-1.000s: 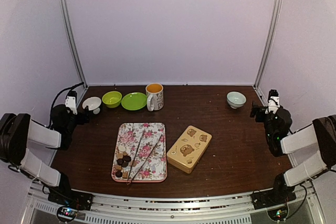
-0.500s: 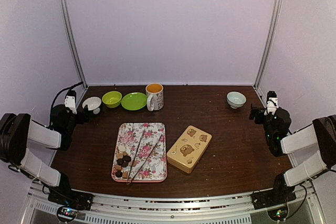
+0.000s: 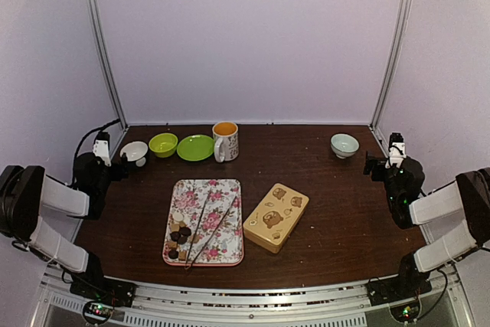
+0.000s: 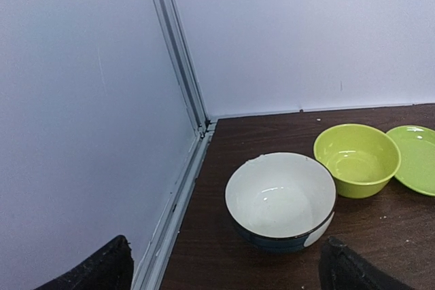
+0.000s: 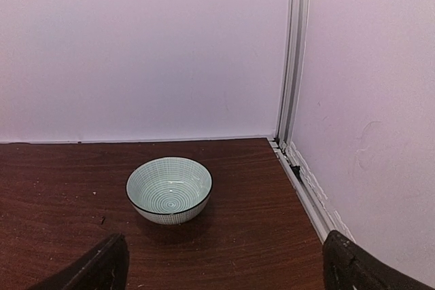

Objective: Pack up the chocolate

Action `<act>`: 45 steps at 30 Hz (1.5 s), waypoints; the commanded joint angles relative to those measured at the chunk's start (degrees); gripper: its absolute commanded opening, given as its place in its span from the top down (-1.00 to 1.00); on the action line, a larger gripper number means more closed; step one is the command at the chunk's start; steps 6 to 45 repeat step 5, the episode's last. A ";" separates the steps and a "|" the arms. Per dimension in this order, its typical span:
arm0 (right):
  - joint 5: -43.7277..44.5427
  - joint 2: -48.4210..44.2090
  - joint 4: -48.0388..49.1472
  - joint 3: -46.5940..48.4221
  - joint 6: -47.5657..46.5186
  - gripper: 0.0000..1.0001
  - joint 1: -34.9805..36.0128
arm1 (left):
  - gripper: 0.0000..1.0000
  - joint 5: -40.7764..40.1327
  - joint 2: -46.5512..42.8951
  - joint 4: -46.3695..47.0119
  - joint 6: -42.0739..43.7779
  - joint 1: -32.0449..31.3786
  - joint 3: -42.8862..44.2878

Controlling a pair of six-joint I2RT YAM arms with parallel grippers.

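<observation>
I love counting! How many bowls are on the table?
3: a white bowl at the back left, a green bowl beside it, and a blue bowl at the back right. None seems hidden.

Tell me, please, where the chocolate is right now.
In the top view, the chocolate sits at the near-left corner of the floral tray, just left of the tongs.

I see the table (image 3: 329,197) as dark wood with visible grain and a low sheen, while the white bowl (image 4: 280,202), the green bowl (image 4: 356,159) and the fine-lined pale bowl (image 5: 168,189) all carry a smooth, glossy glaze that catches the light. The tongs (image 3: 213,231) look like thin bare metal, the box (image 3: 276,216) like pale matt wood, and the frame rails (image 4: 178,66) like dull-shining metal. My left fingers (image 4: 102,269) read as matt black with a slightly rough face.
</observation>
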 commanded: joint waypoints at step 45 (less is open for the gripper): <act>-0.45 -0.19 -0.09 0.18 -0.36 -1.00 -0.41 | -0.96 -0.55 0.53 3.93 -0.66 0.05 -0.41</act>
